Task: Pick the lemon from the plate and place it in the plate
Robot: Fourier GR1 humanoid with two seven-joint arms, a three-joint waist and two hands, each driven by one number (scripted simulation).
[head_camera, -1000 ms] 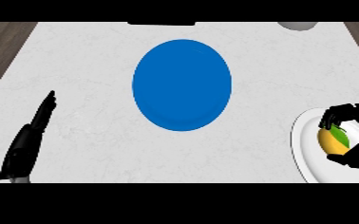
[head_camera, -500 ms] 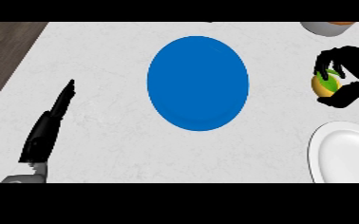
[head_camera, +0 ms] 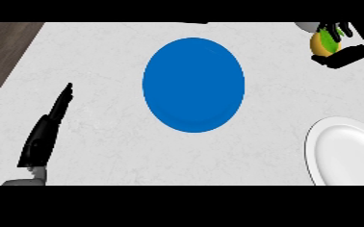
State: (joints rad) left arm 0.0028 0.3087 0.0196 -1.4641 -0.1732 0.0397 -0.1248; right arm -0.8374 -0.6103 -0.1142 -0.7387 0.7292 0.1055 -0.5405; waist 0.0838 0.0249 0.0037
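Observation:
The yellow lemon [head_camera: 323, 44] with a green patch is held in the air at the upper right, and my right hand [head_camera: 343, 54] is curled round it. A white plate [head_camera: 334, 153] lies at the lower right edge with nothing on it. The blue plate [head_camera: 193, 84] sits in the middle of the counter, well left of the lemon. My left hand [head_camera: 47, 131] rests at the lower left with its fingers straight, holding nothing.
A grey round object [head_camera: 307, 26] shows partly at the top right, just behind the lemon. The counter's dark left edge [head_camera: 16, 41] runs along the upper left corner.
My right hand lifted the lemon off the white plate and carried it up toward the far right. The view barely shifted, so both plates now sit about where they were.

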